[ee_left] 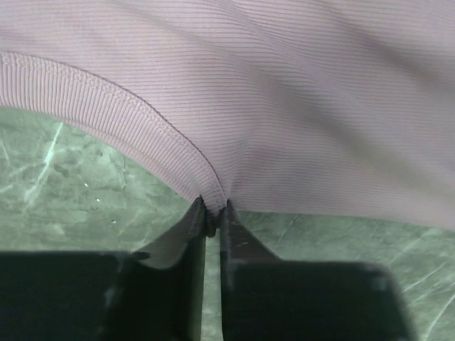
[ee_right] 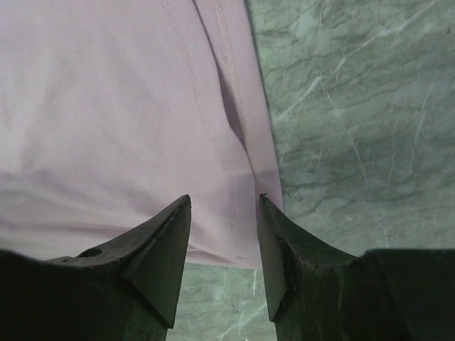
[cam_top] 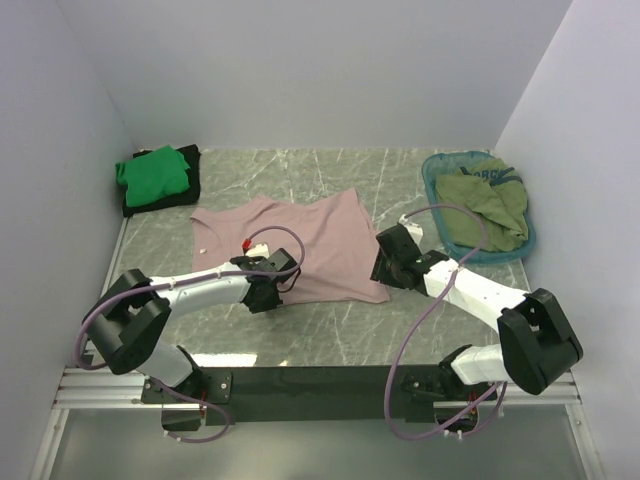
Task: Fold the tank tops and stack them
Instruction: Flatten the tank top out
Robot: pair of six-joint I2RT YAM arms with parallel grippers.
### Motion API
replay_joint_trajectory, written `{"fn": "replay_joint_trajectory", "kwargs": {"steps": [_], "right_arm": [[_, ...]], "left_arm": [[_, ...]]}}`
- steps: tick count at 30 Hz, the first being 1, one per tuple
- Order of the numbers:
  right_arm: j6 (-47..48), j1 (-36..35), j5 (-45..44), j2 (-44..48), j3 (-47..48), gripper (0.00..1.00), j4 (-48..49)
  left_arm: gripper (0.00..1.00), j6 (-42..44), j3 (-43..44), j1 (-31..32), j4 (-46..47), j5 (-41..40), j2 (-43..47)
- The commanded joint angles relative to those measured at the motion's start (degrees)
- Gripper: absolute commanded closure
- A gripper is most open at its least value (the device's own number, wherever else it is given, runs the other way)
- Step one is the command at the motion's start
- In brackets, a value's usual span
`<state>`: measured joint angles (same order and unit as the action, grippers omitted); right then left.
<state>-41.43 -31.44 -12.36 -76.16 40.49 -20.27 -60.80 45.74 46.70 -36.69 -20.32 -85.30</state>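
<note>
Dusty pink tank top (cam_top: pixel 300 240) is lying flat on the table (cam_top: pixel 420 335); left gripper (ee_left: pixel 215 210) is pinching its ribbed edge, clamped tight; right gripper (ee_right: pixel 224 209) is straddling the hem corner, spread apart, empty; cloth is looking light, limp; hemmed edges are probably offering best hold.

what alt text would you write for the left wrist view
The left end effector, its two dark fingers pressed together, pinches the edge of a dusty pink ribbed cloth tank top beside its curved stitched band. The cloth fills the upper part of the view, and the green-grey marbled table shows below it.
</note>
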Motion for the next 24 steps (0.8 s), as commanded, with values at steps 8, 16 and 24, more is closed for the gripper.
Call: {"fn": "replay_joint_trajectory", "kwargs": {"steps": [8,16,24], "right_arm": [[0.73,1.47,0.67,-0.83,-0.5,0.5,2.52],[1.88,1.56,0.41,-2.85,1.17,0.53,2.08],[8.02,4.63,1.45,-12.13,15.73,0.53,4.45]], "left_arm": [[0.99,-2.22,-2.76,0.67,-4.97,0.98,3.03],[0.99,-0.64,-3.81,0.59,-6.11,2.3,4.0],[0.99,-0.11,-7.15,0.59,-5.94,6.77,6.9]]}}
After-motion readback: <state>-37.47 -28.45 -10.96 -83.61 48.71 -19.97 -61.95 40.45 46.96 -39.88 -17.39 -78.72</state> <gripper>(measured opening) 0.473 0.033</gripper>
